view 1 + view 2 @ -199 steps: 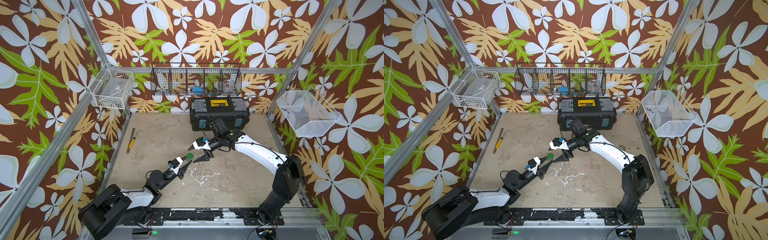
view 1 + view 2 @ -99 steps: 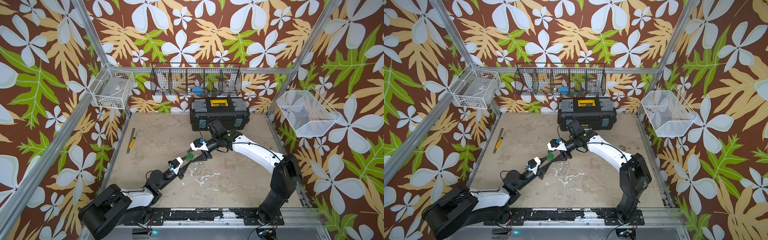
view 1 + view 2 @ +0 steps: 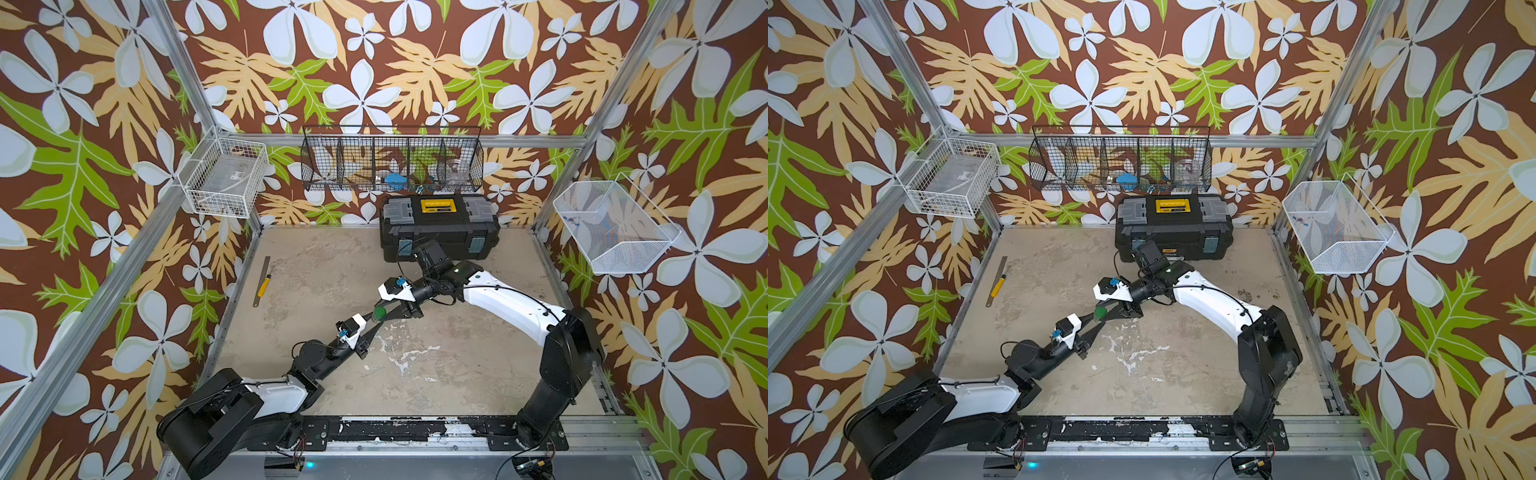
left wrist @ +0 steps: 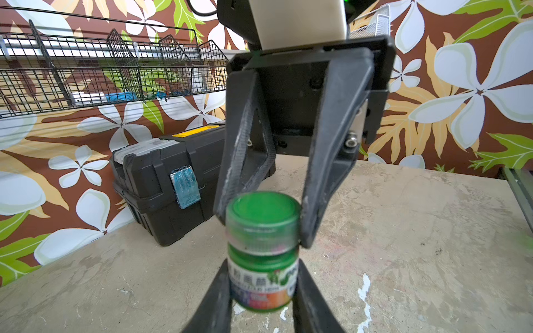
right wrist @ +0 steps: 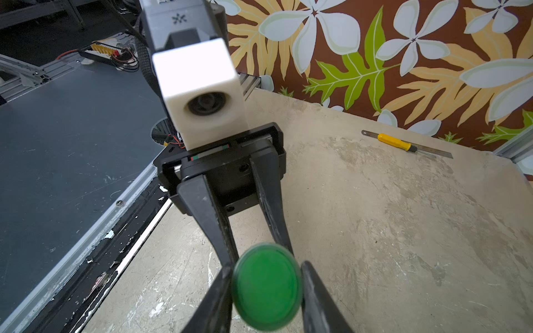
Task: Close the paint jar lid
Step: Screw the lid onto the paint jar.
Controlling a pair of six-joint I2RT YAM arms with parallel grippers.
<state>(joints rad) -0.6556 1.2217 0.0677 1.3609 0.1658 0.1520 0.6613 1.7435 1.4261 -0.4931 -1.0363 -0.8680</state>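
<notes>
The paint jar [image 4: 261, 285], a small green pot with a printed label, hangs just above the table near its middle [image 3: 379, 316]. My left gripper [image 4: 263, 263] is shut on its body, one finger on each side. The lid [image 5: 266, 287], a flat green disc, sits on top of the jar [image 4: 264, 212]. My right gripper [image 5: 266, 266] comes in from the opposite side and its jaws press on the lid's rim. In both top views the two grippers meet tip to tip at the jar [image 3: 1099, 313]. I cannot tell whether the lid is screwed down.
A black toolbox [image 3: 439, 226] stands at the back of the table. A steel ruler with a yellow-handled tool [image 3: 262, 282] lies at the left edge. Wire baskets hang on the back wall [image 3: 392, 160], left wall [image 3: 226, 180] and right wall [image 3: 611, 226].
My right gripper has slid left onto the jar and its jaws have narrowed from wide apart down onto the lid. The left arm and the jar stay put.
</notes>
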